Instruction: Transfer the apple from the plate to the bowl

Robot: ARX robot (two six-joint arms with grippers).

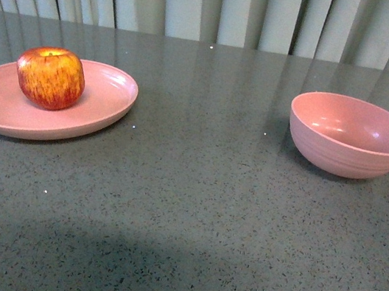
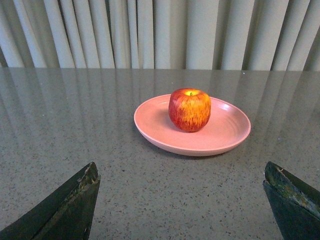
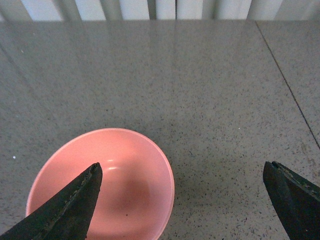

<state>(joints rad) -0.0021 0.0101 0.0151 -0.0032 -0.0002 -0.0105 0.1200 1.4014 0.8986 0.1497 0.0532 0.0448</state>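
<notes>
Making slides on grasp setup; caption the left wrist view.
Open left gripper faces the apple sitting on the pink plate, not yet grasped.

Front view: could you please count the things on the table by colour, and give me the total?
Pink: 2 (the plate and the bowl)
Red with yellow: 1 (the apple, which sits on the plate)
Total: 3
</notes>
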